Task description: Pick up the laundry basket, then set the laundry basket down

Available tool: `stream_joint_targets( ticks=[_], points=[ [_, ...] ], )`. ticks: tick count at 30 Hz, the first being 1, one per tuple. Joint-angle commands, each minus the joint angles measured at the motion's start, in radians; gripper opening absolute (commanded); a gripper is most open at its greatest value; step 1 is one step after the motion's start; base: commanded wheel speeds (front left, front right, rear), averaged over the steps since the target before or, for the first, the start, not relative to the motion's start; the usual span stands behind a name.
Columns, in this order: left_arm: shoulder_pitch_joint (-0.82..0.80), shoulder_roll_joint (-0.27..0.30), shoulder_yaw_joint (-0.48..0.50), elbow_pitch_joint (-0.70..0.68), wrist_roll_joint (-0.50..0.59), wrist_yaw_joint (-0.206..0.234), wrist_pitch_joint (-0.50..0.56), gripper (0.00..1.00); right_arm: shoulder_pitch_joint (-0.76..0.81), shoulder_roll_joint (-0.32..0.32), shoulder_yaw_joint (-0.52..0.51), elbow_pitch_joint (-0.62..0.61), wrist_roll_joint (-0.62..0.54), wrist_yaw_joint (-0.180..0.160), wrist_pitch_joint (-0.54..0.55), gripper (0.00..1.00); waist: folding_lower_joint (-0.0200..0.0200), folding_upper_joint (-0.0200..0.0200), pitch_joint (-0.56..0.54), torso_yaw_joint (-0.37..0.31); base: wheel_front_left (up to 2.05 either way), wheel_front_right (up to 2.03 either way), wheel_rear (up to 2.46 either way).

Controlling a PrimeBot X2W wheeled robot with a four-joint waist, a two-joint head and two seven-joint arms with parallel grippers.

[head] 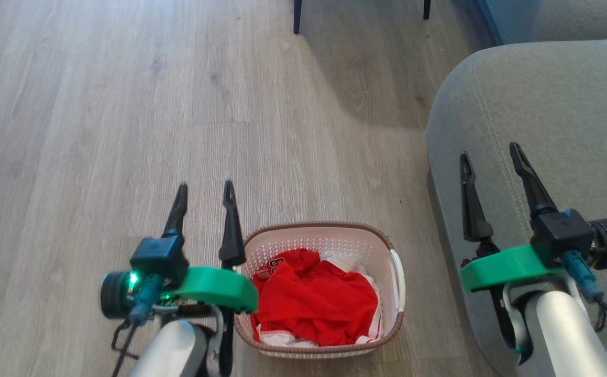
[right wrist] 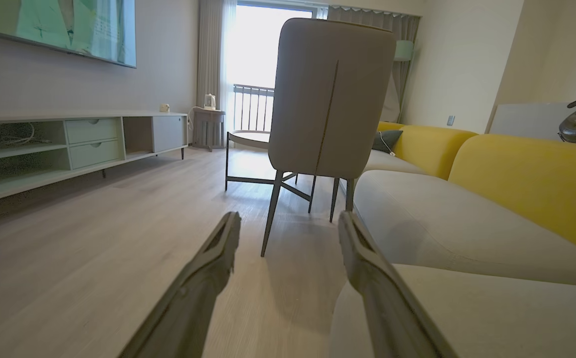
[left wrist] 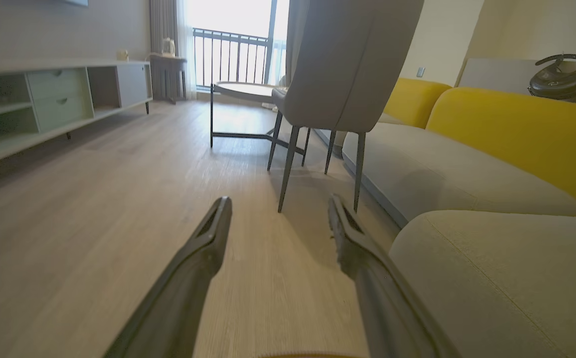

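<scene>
We see the laundry basket (head: 316, 226) standing upright on the wooden floor (head: 99, 131), near the floor's right edge where the grey sofa (head: 544, 115) begins, with a strip of bare boards between them; a crumpled red garment with white trim (head: 313, 298) lies inside it. Our left gripper (head: 205, 185) hangs just beside the basket's left rim; its green mount overlaps that rim in the head view, and we cannot tell whether they touch; its fingers (left wrist: 205, 248) stand apart, with only bare floor between them. Our right gripper (head: 489, 151) is above the sofa's rounded end, well apart from the basket; its fingers are spread too and grip nothing; ahead of both stands a grey chair (right wrist: 330, 99) on thin dark legs.
</scene>
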Motion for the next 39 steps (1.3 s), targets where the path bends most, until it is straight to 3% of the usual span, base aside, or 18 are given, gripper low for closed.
stream_joint_targets(
  ticks=[1, 3, 4, 9, 14, 39],
  points=[
    [-0.015, -0.031, 0.093, -0.004, 0.01, -0.062, -0.016, 1.0, -0.014, 0.009, 0.007, -0.021, -0.03, 0.007, -0.015, 1.0, 0.0, 0.0, -0.003, 0.001, 0.0, 0.0, 0.0],
    [-0.001, -0.055, 0.16, 0.023, 0.043, -0.125, -0.022, 1.0, -0.01, 0.011, 0.005, 0.0, -0.053, 0.007, -0.021, 1.0, 0.0, 0.0, -0.005, 0.001, 0.0, 0.0, 0.0],
    [-0.001, -0.055, 0.16, 0.023, 0.043, -0.125, -0.022, 1.0, -0.01, 0.011, 0.005, 0.0, -0.053, 0.007, -0.021, 1.0, 0.0, 0.0, -0.005, 0.001, 0.0, 0.0, 0.0],
    [0.028, -0.08, 0.263, 0.101, 0.071, -0.229, -0.032, 1.0, -0.011, 0.015, 0.011, 0.044, -0.095, 0.007, -0.031, 1.0, 0.0, 0.0, -0.007, -0.002, 0.0, 0.0, 0.0],
    [0.036, -0.081, 0.26, 0.156, 0.047, -0.273, -0.032, 1.0, -0.011, 0.017, 0.018, 0.082, -0.087, 0.007, -0.031, 1.0, 0.0, 0.0, -0.007, -0.007, 0.0, 0.0, 0.0],
    [0.036, -0.081, 0.258, 0.186, 0.035, -0.298, -0.032, 1.0, -0.019, 0.019, 0.029, 0.141, -0.08, 0.007, -0.031, 1.0, 0.0, 0.0, -0.004, -0.005, 0.0, 0.0, 0.0]
  ],
)
